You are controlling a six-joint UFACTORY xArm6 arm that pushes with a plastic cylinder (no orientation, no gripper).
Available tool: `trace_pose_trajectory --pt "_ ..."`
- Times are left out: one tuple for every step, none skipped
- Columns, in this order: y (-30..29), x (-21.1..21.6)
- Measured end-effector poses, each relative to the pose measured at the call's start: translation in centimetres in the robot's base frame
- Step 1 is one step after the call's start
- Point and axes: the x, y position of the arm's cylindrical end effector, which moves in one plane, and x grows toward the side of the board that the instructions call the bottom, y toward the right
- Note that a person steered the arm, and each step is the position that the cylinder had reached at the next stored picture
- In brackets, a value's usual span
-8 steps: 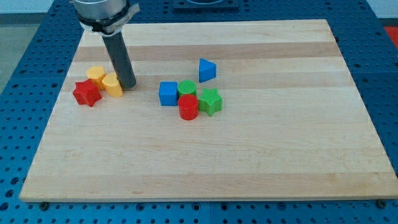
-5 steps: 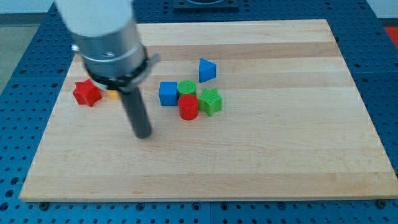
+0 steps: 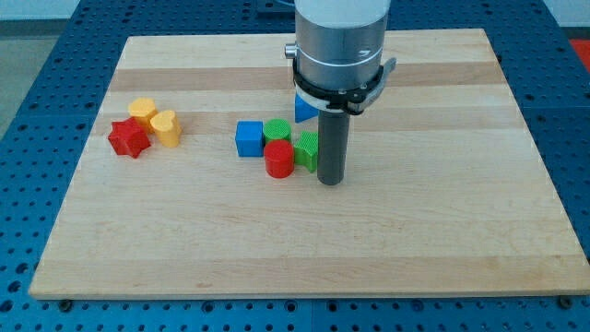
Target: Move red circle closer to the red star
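The red circle sits near the board's middle, touching a blue square, a green circle and a green block. The red star lies far off at the view's left. My tip rests on the board just right of the green block and right of the red circle; the rod hides part of the green block.
Two yellow blocks sit beside the red star, to its upper right. A blue triangle lies above the cluster, partly hidden by the arm. The wooden board lies on a blue perforated table.
My tip has swept from beside the yellow blocks at the left, down across the board, to the right side of the middle cluster. No block has visibly moved.
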Motion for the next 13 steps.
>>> trace_pose_trajectory --pt "-2.1 -0.7" --pt "-4.4 -1.5" --pt "-5.4 -2.0" --pt "-5.4 -2.0" --pt "-5.7 -2.0" --pt "-7.5 -2.0" --pt "-10.0 -2.0" --pt "-11.4 -1.2" --pt "-13.5 -1.1" --pt "-14.8 -1.1" --pt "-16.2 -1.1" --pt "-16.9 -1.5" --pt "-17.4 -2.3"
